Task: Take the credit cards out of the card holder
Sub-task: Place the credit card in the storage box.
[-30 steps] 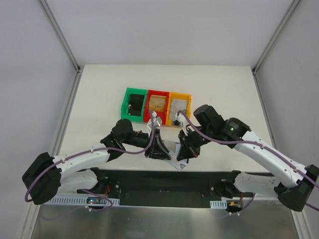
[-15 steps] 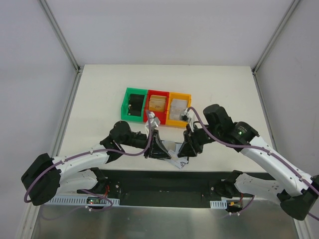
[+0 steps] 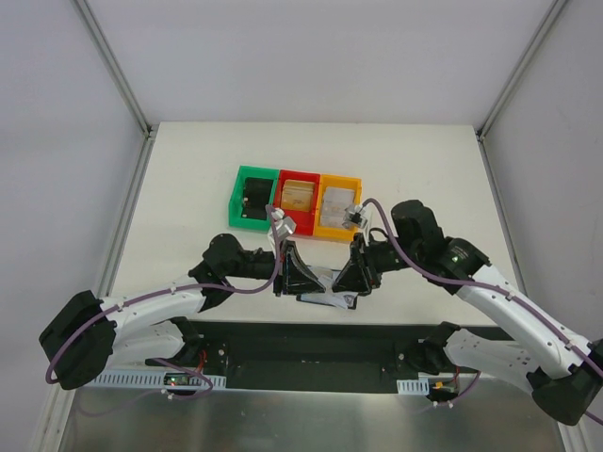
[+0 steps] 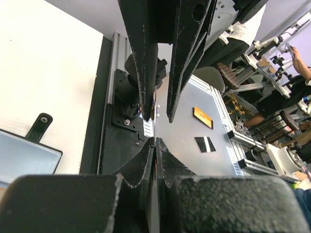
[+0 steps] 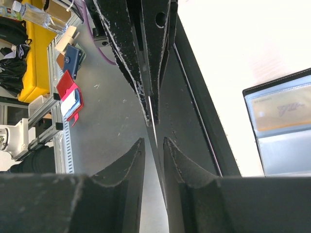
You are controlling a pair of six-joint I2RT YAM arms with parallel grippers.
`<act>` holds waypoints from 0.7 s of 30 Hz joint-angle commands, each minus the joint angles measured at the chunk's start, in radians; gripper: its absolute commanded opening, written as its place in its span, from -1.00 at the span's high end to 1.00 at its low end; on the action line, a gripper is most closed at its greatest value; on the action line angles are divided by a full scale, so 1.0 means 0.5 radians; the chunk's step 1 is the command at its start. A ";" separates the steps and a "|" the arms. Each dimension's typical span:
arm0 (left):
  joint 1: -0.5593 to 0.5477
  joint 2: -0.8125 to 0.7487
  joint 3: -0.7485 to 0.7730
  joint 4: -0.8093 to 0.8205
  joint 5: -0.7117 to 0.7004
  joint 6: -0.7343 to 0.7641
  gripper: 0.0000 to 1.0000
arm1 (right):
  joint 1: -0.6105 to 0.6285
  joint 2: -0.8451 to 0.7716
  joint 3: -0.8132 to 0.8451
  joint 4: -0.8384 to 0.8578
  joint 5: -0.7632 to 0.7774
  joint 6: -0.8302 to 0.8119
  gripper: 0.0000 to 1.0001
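The card holder (image 3: 325, 298) lies open at the table's near edge, its bluish-grey panels (image 5: 284, 126) showing a tan card inside and its black tab (image 4: 39, 126) sticking out. High above it my two grippers meet tip to tip. My left gripper (image 4: 155, 141) is shut on a thin credit card (image 4: 155, 165) seen edge-on. That same card (image 5: 153, 121) passes between the jaws of my right gripper (image 5: 154, 141), which stand apart with a gap beside it. In the top view the left gripper (image 3: 316, 280) faces the right gripper (image 3: 339, 280).
Three bins stand in a row behind the grippers: a green bin (image 3: 237, 200) with a chunky black object, a red bin (image 3: 279, 209) with a tan card, and an orange bin (image 3: 321, 224) with a pale card. The black base rail (image 3: 311, 344) runs along the near edge.
My left jaws have closed on the card. My right jaws were shut and now stand apart. Both grippers have stayed high above the holder and now face each other.
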 commanded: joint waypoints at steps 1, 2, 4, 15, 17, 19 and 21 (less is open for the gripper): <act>-0.018 -0.041 -0.025 0.148 -0.068 -0.026 1.00 | -0.012 -0.053 -0.019 0.103 -0.071 0.038 0.53; -0.021 -0.047 -0.028 0.145 -0.071 -0.023 1.00 | -0.021 -0.056 -0.022 0.103 -0.074 0.038 0.54; -0.015 -0.047 -0.034 0.148 -0.068 -0.026 1.00 | -0.031 -0.063 -0.025 0.091 -0.090 0.029 0.56; 0.010 -0.081 -0.034 0.111 -0.056 -0.014 1.00 | -0.071 -0.035 0.027 -0.059 -0.142 -0.075 0.64; 0.007 -0.069 -0.025 0.111 -0.050 -0.017 1.00 | -0.071 -0.035 0.021 -0.056 -0.136 -0.078 0.67; 0.007 -0.057 -0.019 0.120 -0.034 -0.023 1.00 | -0.071 -0.041 0.021 -0.050 -0.136 -0.078 0.69; 0.007 -0.047 -0.022 0.126 -0.019 -0.029 1.00 | -0.074 -0.047 0.027 -0.047 -0.120 -0.075 0.67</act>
